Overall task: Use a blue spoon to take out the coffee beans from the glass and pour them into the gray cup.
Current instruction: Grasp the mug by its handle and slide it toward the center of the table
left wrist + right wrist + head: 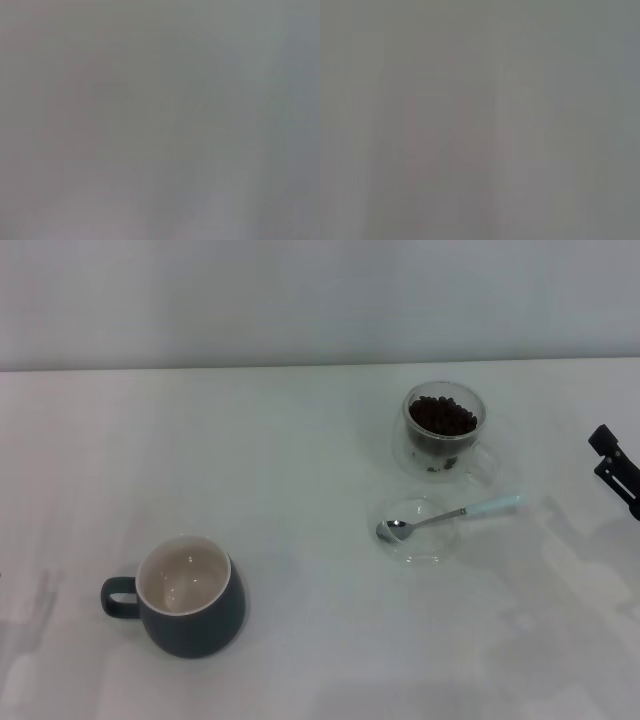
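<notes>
Nearest stood the gray cup, dark blue-gray outside, cream inside, handle pointing left. Farther right, the blue spoon lay across a clear dish, just before the glass of dark coffee beans. Only the right gripper showed, at the right edge; whether it was open I cannot tell.

Blue-gray cup, cream-white inside
</notes>
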`<action>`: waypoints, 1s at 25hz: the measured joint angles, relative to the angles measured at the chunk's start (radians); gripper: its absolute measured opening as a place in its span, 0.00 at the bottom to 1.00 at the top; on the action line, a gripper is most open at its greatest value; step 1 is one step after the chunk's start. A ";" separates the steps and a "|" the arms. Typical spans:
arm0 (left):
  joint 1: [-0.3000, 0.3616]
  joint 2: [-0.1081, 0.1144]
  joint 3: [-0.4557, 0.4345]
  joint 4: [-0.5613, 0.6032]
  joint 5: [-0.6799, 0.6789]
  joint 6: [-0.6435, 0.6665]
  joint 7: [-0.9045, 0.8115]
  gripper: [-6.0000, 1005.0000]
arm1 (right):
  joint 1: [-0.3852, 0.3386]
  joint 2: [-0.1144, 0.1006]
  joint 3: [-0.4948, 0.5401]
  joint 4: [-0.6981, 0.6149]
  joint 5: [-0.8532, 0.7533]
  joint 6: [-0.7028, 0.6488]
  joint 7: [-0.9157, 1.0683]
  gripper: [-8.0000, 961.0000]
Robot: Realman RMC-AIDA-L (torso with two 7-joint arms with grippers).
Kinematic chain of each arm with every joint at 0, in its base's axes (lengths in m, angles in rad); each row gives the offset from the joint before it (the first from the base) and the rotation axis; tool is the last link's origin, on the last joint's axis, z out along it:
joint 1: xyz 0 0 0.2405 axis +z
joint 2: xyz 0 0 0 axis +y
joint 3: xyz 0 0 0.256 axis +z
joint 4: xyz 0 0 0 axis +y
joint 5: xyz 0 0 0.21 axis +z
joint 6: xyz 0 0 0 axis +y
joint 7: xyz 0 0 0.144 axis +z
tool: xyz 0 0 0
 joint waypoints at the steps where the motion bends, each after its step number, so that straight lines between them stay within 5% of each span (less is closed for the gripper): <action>1: -0.001 0.000 0.000 -0.001 0.000 0.000 0.001 0.87 | 0.002 0.000 0.000 -0.002 0.000 0.000 0.000 0.91; 12: 0.017 0.001 0.001 0.000 0.022 0.012 -0.002 0.87 | 0.006 0.000 0.006 -0.015 0.006 0.001 -0.001 0.91; 25: 0.056 0.006 0.013 -0.137 0.292 0.056 0.041 0.87 | 0.013 -0.002 0.009 -0.081 0.012 0.098 -0.009 0.91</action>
